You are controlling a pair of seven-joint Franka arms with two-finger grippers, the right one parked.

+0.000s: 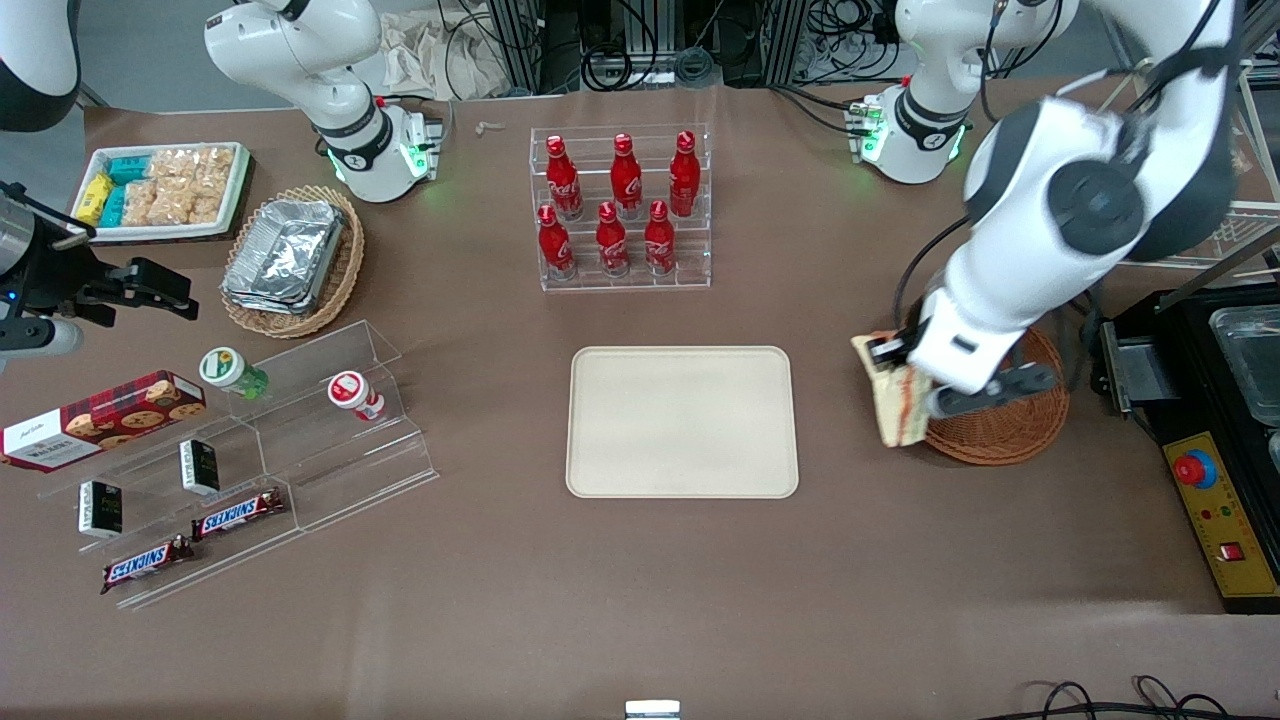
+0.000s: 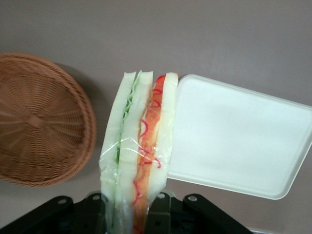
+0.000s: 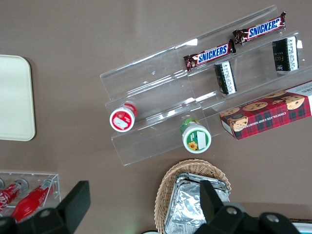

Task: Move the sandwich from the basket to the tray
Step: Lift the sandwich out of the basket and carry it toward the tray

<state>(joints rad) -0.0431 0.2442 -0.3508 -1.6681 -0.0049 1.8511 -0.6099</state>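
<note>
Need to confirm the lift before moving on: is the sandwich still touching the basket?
Apart. The left wrist view shows bare table between the sandwich, clamped in the gripper, and the basket.

1. The arm hid part of the basket [image 1: 1005,425] in the front view.
2. The wrist view's edge cut off the gripper [image 2: 127,210] and the sandwich's [image 2: 139,151] clamped end.
3. The sandwich covered one corner of the tray [image 2: 234,136] there.
</note>
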